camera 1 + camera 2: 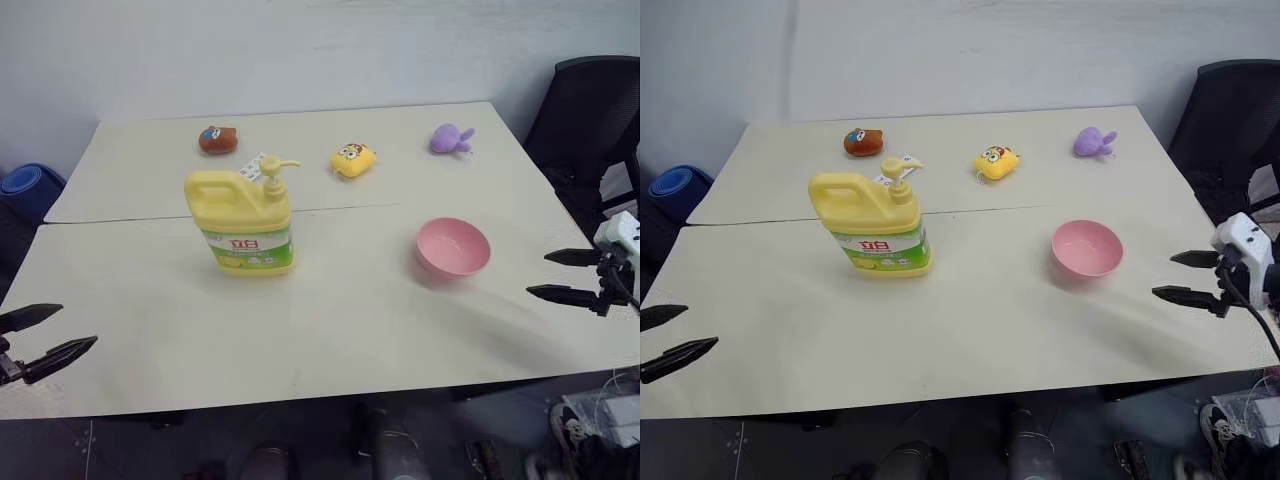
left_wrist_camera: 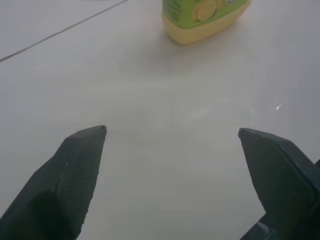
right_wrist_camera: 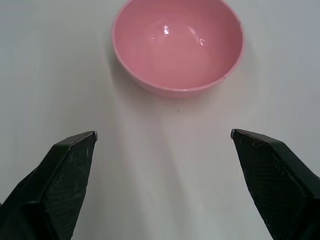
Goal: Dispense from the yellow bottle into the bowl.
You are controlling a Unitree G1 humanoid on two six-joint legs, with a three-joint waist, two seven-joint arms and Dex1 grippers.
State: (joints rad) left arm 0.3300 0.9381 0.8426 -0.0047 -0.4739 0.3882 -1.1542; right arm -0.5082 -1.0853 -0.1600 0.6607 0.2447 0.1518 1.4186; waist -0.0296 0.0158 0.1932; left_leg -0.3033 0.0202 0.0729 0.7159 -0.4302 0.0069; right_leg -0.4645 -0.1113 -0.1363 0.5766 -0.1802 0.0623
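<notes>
The yellow bottle stands upright left of the table's middle, its pump top pointing right, a green-and-white label on its front; its base appears in the left wrist view. The pink bowl sits empty to its right and is seen from above in the right wrist view. My left gripper hovers open at the table's near left corner, well short of the bottle. My right gripper hangs open at the right edge, a short way from the bowl, fingers aimed at it.
Along the far side of the cream table lie a brown toy, a small yellow toy with a face and a purple toy. A black chair stands at the right. A blue object sits on the floor at the left.
</notes>
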